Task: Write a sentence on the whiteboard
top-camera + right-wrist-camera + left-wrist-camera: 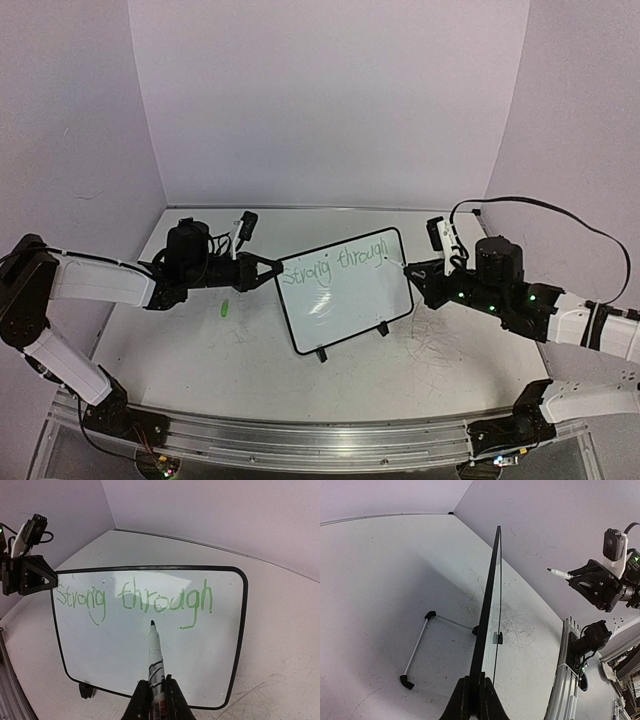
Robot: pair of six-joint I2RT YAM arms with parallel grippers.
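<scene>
The whiteboard [345,295] stands tilted on its black feet mid-table. Green words "Strong through" [135,599] run along its top; the space below them is blank. My left gripper [272,272] is shut on the board's left edge; in the left wrist view the board [489,610] shows edge-on between the fingers [460,700]. My right gripper [412,270] is shut on a marker [155,652] with its dark tip just below the word "through", near the board face. The right gripper also shows in the left wrist view [590,582].
A small green cap [225,310] lies on the table left of the board. Grey scribble marks [430,345] cover the table on the right. The board's wire stand [417,647] rests behind it. An aluminium rail [300,440] runs along the near edge.
</scene>
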